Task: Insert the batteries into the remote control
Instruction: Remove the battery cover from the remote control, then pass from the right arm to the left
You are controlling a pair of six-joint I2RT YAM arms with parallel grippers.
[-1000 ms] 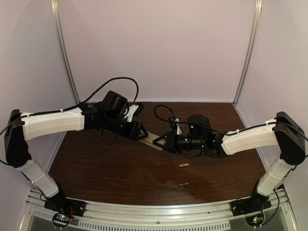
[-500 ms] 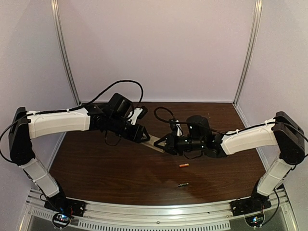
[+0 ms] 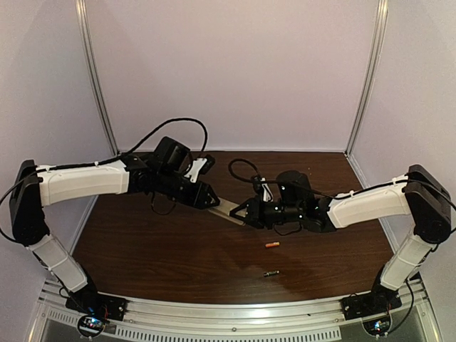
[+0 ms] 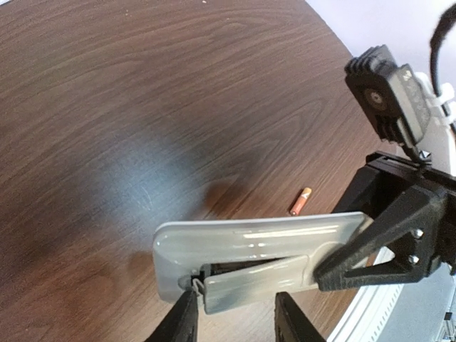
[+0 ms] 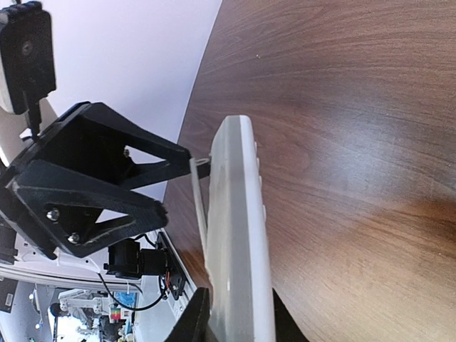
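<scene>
I had the remote control (image 3: 229,209), a slim light-grey bar, raised above the table (image 3: 142,249) near its middle. It sat roughly level, with its back cover (image 4: 256,276) standing ajar at one end. The orange battery (image 3: 271,244) lay flat on the table nearer me. The dark battery (image 3: 270,273) lay closer still, apart from it.

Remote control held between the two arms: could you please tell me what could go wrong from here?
The right end effector pinches only one end of the slim grey plastic remote control, so prying its half-lifted grey back cover may twist it loose. The cover could drop onto the orange cylindrical battery.
</scene>
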